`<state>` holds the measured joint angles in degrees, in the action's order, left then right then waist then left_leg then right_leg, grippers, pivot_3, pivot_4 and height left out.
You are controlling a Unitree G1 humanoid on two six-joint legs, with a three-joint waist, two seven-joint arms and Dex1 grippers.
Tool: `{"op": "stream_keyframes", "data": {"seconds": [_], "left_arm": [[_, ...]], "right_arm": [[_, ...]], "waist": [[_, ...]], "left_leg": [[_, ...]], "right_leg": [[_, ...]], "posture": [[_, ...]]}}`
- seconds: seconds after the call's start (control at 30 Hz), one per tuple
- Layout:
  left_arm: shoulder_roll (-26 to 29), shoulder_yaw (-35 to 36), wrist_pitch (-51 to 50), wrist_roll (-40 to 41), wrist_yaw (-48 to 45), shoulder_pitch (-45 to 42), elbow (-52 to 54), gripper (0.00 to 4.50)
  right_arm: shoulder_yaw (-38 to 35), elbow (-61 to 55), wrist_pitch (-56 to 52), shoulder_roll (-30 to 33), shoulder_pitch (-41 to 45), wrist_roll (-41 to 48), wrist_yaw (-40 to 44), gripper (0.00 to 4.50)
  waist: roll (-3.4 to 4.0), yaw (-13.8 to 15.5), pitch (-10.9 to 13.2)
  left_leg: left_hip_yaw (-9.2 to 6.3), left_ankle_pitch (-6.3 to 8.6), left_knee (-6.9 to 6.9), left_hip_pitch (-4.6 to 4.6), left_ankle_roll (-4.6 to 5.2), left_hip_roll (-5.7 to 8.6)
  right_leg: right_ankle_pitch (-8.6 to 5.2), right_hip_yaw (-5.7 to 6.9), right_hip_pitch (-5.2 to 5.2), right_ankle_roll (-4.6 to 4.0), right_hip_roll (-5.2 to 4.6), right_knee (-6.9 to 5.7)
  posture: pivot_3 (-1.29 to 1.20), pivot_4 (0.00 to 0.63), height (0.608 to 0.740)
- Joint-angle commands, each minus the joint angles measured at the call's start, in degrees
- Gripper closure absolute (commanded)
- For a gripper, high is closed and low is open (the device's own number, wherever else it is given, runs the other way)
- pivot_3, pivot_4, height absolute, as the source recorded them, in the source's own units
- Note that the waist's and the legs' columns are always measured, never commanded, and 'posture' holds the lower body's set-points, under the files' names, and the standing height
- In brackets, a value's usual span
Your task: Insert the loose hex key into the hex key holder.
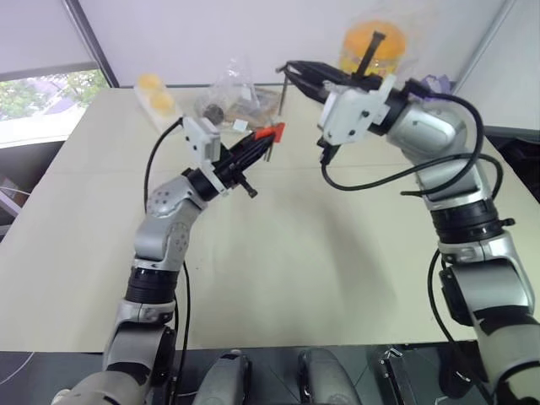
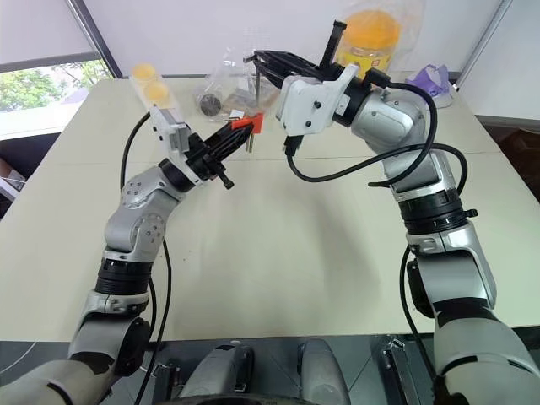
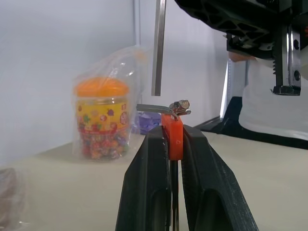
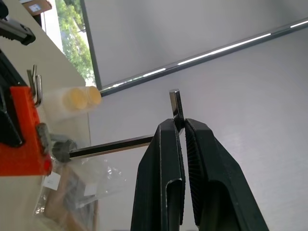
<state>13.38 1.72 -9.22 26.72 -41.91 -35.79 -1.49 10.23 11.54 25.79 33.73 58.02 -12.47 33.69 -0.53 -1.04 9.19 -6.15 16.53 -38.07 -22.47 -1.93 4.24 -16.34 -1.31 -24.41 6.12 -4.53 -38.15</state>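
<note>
My left gripper (image 1: 258, 145) is shut on the red-orange hex key holder (image 1: 270, 132), held up over the beige table (image 1: 295, 261). In the left wrist view the holder (image 3: 172, 137) sits clamped between the black fingers (image 3: 147, 192), with short grey keys sticking out of its top. My right gripper (image 1: 295, 69) is shut on the loose hex key (image 1: 283, 94), a thin dark L-shaped rod hanging straight down. Its lower end (image 3: 159, 48) stops a little above the holder, without touching it. In the right wrist view the key (image 4: 115, 146) runs from the fingers (image 4: 163, 163) toward the holder (image 4: 21, 144).
An orange-lidded jar in a plastic bag (image 1: 372, 44) stands at the table's far edge. Clear bags of small parts (image 1: 228, 97) and a pack of yellow items (image 1: 156, 93) lie at the far left. A purple object (image 2: 432, 80) sits far right.
</note>
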Motion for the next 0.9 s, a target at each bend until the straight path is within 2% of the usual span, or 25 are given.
{"op": "stream_keyframes", "data": {"seconds": [0.03,0.9], "left_arm": [[0.08,1.40,1.66,0.48,0.49,-1.33,2.16,4.50],[0.16,1.45,2.52,0.11,1.25,-2.17,0.76,4.50]], "right_arm": [[-1.50,-0.79,0.77,0.54,1.96,0.36,-0.03,4.47],[-1.54,-2.74,-0.45,0.52,0.67,0.45,0.98,4.47]], "waist": [[0.00,0.02,0.00],[0.00,0.04,0.00]], "left_leg": [[0.00,0.00,0.00,0.00,0.00,0.00],[0.00,0.00,0.00,0.00,0.00,0.00]], "right_leg": [[0.00,0.00,0.00,0.00,0.00,0.00],[0.00,0.00,0.00,0.00,0.00,0.00]], "posture": [[0.00,0.150,0.740],[0.00,0.150,0.740]]}}
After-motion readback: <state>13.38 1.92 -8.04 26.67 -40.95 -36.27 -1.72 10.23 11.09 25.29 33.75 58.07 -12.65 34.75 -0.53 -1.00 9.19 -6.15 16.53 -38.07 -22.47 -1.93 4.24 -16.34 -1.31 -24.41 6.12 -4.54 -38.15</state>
